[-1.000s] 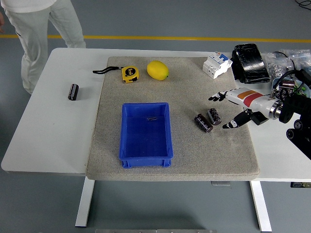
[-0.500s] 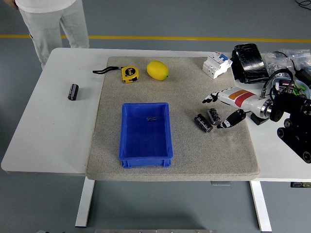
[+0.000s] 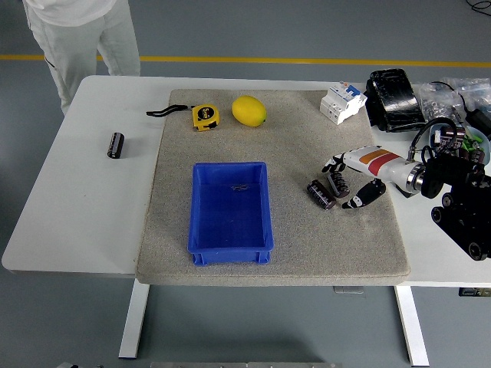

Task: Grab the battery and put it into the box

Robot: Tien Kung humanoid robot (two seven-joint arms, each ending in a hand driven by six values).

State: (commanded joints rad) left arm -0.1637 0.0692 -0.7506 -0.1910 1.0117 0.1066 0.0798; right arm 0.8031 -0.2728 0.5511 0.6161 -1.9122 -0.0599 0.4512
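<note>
One container: open blue plastic rectangular box (image 3: pixel 230 212), near-centre on grey textured mat (image 3: pixel 291 253); holds one small dark object, too small to identify.
Batteries: three dark cylinders. Two (image 3: pixel 321 194) (image 3: pixel 337 184) lie side by side on the mat, right of the box; one (image 3: pixel 115 145) lies on the bare white table (image 3: pixel 77 207), far left.
Right hand (image 3: pixel 353 180): white shell, black fingertips, fingers spread wide around the right battery of the pair, thumb on the near side; contact cannot be determined.
Other items: one yellow tape measure (image 3: pixel 204 116), one yellow lemon (image 3: pixel 248 111), one white circuit breaker (image 3: pixel 342 102), all far.
Person: legs (image 3: pixel 80 34), far left.
</note>
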